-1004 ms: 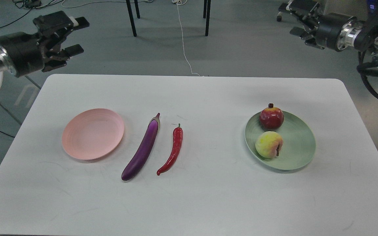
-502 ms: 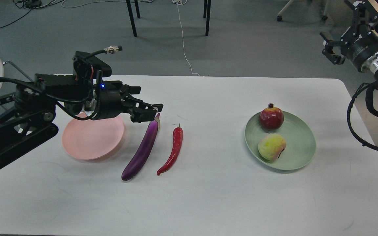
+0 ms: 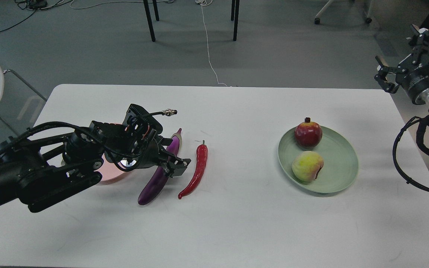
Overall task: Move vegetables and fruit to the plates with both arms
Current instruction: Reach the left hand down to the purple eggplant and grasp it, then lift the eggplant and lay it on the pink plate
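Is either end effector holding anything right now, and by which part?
Cannot tell: the left end effector sits at the eggplant's middle, grip unclear. The right end effector holds nothing.

our left arm (image 3: 39, 175) reaches in low from the left edge, stretched out to the right, cables looping over its wrist. our left hand (image 3: 173, 163) sits at its far end, tipped downward, the two fingers apart with a gap between them. our right arm (image 3: 428, 111) stays at the right edge, raised, its silver wrist ring showing. our right hand (image 3: 393, 72) points left and away; it is small and dark, so we cannot tell how its fingers stand.
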Robot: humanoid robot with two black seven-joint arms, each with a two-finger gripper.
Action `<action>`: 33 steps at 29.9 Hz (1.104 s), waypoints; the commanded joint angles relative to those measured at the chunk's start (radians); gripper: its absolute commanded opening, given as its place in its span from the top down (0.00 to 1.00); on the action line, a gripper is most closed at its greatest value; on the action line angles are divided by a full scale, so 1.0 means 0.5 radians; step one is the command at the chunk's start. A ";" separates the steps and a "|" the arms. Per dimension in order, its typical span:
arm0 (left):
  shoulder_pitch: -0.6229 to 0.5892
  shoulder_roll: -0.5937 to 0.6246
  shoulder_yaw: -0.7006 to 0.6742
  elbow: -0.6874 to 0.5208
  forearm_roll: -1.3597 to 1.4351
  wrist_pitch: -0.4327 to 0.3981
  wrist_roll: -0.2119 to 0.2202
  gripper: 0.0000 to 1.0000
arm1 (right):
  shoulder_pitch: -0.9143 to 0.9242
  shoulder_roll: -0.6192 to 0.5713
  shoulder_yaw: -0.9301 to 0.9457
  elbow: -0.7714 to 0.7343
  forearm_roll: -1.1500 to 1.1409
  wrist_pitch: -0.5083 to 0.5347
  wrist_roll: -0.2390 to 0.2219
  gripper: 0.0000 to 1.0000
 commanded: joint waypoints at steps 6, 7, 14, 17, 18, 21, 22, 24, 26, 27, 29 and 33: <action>0.027 -0.101 0.007 0.148 0.002 0.051 0.013 0.16 | -0.042 -0.010 -0.001 0.214 -0.003 0.000 -0.001 0.01; 0.027 -0.101 0.007 0.151 0.002 0.051 0.013 0.16 | -0.045 -0.010 0.002 0.214 -0.003 0.000 -0.001 0.01; 0.039 -0.098 0.007 0.256 0.002 0.054 0.013 0.19 | -0.042 -0.010 0.005 0.217 -0.003 0.000 -0.001 0.01; 0.061 -0.098 0.010 0.253 0.005 0.054 0.013 0.19 | -0.042 -0.010 0.005 0.217 -0.003 0.000 -0.001 0.01; 0.070 -0.098 0.010 0.253 0.012 0.054 0.013 0.19 | -0.042 -0.010 0.005 0.217 -0.003 0.000 -0.001 0.01; 0.104 -0.101 0.010 0.253 0.088 0.054 0.010 0.23 | -0.042 -0.010 0.005 0.217 -0.006 0.000 -0.001 0.01; 0.104 -0.101 0.010 0.253 0.113 0.054 0.006 0.30 | -0.039 -0.010 0.005 0.220 -0.003 0.000 -0.001 0.01; 0.104 -0.101 0.010 0.253 0.125 0.054 0.006 0.40 | -0.039 -0.010 0.005 0.220 -0.003 0.000 -0.001 0.01; 0.104 -0.101 0.010 0.253 0.122 0.054 0.003 0.56 | -0.039 -0.010 0.005 0.217 -0.003 0.000 -0.001 0.01; 0.101 -0.098 0.010 0.250 0.122 0.054 0.003 0.60 | -0.039 -0.010 0.005 0.217 -0.003 0.000 -0.001 0.01; 0.089 -0.095 0.007 0.241 0.122 0.051 0.003 0.66 | -0.039 -0.010 0.005 0.217 -0.006 0.000 -0.001 0.01; 0.076 -0.080 0.001 0.216 0.122 0.047 -0.003 0.74 | -0.039 -0.013 0.005 0.214 -0.006 0.000 -0.001 0.01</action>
